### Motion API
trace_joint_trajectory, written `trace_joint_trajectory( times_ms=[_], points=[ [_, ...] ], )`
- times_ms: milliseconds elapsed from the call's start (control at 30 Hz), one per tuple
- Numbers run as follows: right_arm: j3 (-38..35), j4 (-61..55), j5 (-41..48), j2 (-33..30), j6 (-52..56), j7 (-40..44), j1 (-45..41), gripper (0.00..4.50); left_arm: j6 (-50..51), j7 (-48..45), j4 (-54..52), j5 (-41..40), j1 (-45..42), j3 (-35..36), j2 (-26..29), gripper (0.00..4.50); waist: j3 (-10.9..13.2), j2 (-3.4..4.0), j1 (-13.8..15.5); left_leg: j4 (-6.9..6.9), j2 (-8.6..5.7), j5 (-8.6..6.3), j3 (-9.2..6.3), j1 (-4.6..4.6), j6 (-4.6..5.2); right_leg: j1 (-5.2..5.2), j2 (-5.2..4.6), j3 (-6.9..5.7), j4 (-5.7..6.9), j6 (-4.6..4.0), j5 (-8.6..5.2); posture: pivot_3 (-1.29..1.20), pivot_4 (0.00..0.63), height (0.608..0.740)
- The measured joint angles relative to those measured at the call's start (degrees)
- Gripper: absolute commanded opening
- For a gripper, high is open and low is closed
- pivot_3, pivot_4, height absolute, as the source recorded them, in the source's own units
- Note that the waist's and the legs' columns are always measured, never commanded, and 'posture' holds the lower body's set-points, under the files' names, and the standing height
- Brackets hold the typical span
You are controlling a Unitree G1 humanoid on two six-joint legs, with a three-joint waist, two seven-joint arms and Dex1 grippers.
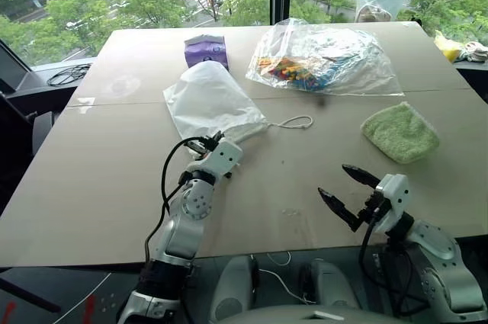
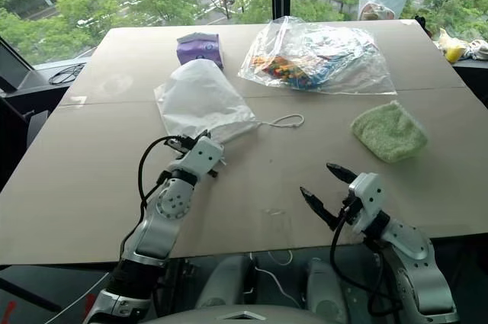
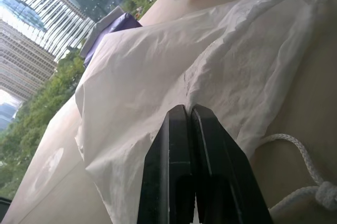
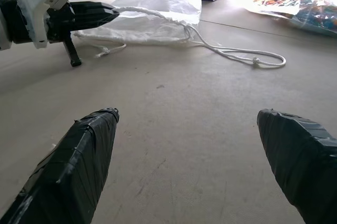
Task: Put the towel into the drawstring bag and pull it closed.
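Towel (image 1: 400, 133) outside, untouched; bag (image 1: 210, 101) flat. Left gripper (image 3: 189, 116) clamped on bag mouth edge; right gripper (image 1: 349, 187) jaws apart, empty. Stuffing, cinching remain.

You are looking at bare tan tabletop (image 1: 290, 187) lying open between the white translucent drawstring bag (image 1: 210, 103) and the light green fuzzy towel (image 1: 399, 133). The bag's white cord loop (image 1: 293, 123) is trailing into that gap. Behind, a large clear plastic bag of colourful items (image 1: 324, 59) and a small purple packet (image 1: 206, 51) are blocking the far side.
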Motion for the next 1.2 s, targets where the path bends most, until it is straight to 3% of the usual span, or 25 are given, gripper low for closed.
trace_joint_trajectory(
  times_ms=[333,633,733,933,1067,1200],
  points=[
    [0.5,0.0,1.2,0.7,-0.7,1.2,-1.0,4.5,0.0,3.0,0.4,0.0,-0.8,3.3,0.6,0.04,0.3,-0.34,0.1,0.0,-0.16,0.09,0.22,-0.27,0.2,-0.07,0.11,0.1,-0.11,0.16,0.17,0.0,0.15,0.74],
    [0.2,-1.4,4.9,-1.7,0.4,4.1,-1.4,4.5,4.1,-0.5,-0.2,-1.1,-3.0,3.2,-0.9,0.04,0.4,-0.56,0.2,0.04,-0.13,-0.02,0.23,-0.22,0.24,-0.08,0.02,0.06,-0.13,0.15,0.08,0.0,0.15,0.74],
    [-2.8,1.7,4.6,-2.9,0.2,3.1,-5.4,4.5,7.8,-2.5,-2.5,-2.4,-5.1,3.4,-2.3,0.04,0.5,-0.69,0.1,0.11,-0.11,-0.12,0.22,-0.21,0.05,-0.08,0.01,0.05,-0.11,0.06,0.05,0.0,0.15,0.74],
    [-9.6,13.1,-2.1,-8.9,-0.6,-2.7,-14.6,4.5,16.3,-5.9,-6.8,-4.5,-10.7,5.0,-3.7,0.04,0.5,-0.69,0.1,0.16,-0.18,0.02,0.31,-0.2,0.27,-0.06,0.26,0.12,-0.04,0.3,0.24,0.0,0.15,0.74],
    [-6.5,24.8,-15.1,-16.7,-8.4,-3.5,-20.8,4.5,26.2,-8.9,-8.1,-7.7,-18.0,7.9,-4.8,0.04,0.6,-0.77,0.1,0.13,-0.29,0.01,0.52,-0.3,0.26,-0.19,0.43,0.3,-0.05,0.33,0.24,0.0,0.15,0.74],
    [-2.5,32.0,-22.5,-19.8,-11.4,-4.7,-24.5,4.5,30.4,-11.3,-8.9,-10.2,-21.2,8.5,-4.1,0.04,0.6,-0.8,-0.1,0.12,-0.27,0.01,0.86,-0.18,0.26,-0.19,0.44,0.48,-0.05,0.35,0.24,0.0,0.15,0.74]
  ],
)
